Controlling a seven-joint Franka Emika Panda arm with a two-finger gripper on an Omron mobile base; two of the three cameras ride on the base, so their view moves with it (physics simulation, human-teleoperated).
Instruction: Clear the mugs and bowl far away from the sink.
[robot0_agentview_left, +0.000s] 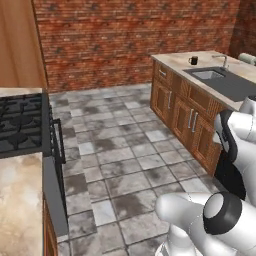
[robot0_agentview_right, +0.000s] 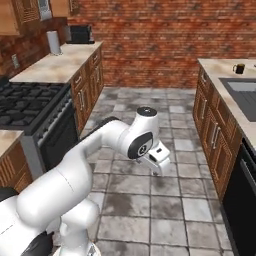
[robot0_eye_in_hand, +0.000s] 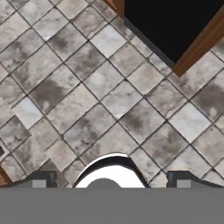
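No text, label, brand, number or sign could be read anywhere in these pictures.
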